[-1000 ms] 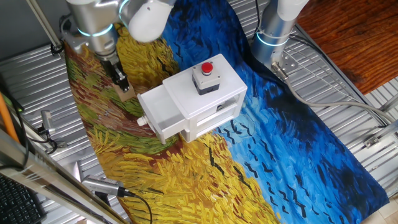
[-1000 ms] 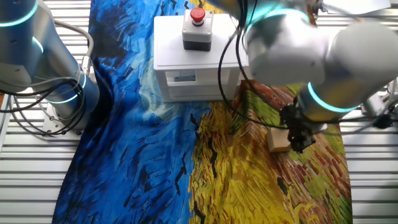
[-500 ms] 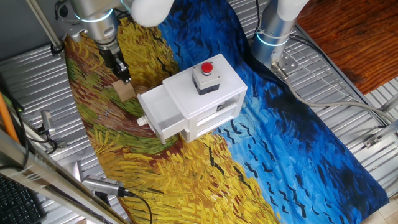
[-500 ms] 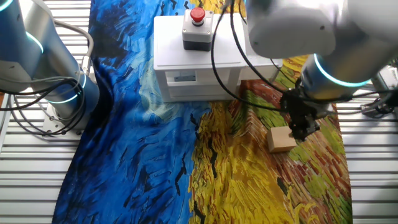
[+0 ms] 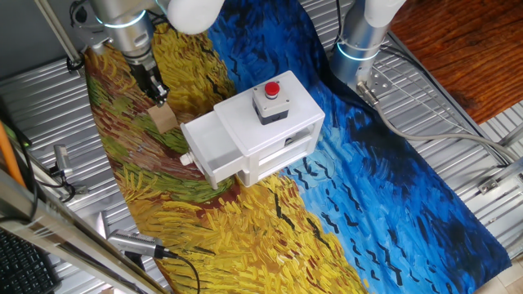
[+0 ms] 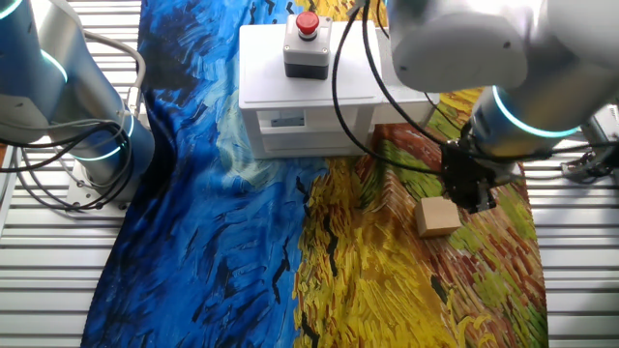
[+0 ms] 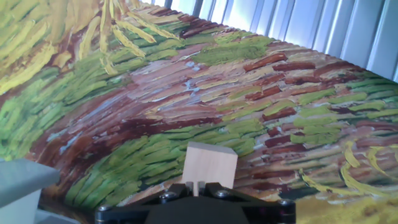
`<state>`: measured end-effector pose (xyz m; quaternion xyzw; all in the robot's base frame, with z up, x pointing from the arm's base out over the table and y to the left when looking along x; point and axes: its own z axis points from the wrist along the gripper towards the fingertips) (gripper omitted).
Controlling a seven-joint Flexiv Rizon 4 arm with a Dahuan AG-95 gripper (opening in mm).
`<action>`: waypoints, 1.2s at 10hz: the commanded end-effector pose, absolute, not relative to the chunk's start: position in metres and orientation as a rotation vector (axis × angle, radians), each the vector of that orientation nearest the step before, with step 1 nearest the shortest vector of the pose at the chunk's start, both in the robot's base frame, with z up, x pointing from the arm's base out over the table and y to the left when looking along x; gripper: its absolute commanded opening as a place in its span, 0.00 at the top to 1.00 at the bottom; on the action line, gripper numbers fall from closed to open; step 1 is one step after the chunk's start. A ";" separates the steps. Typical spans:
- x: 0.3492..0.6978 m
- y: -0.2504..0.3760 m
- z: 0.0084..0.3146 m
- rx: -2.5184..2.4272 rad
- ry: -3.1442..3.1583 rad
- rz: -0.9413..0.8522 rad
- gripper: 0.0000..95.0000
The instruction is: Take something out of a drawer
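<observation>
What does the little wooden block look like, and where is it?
The block is a small tan cube that looks like plain, pale wood with flat, smooth faces. It sits flat on the painted cloth, on a yellow, green and brown patch beside the white box and outside its open drawer. Only the cloth touches it. The hand hangs just above and beside it, not gripping it. In the hand view the block sits right ahead of the fingers.

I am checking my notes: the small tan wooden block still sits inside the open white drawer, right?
Not quite. The small tan wooden block lies on the painted cloth, outside the open white drawer, as one fixed view shows.
</observation>
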<state>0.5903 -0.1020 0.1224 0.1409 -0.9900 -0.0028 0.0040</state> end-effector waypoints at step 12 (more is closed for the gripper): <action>0.634 -0.114 0.106 0.440 -3.108 -0.027 1.00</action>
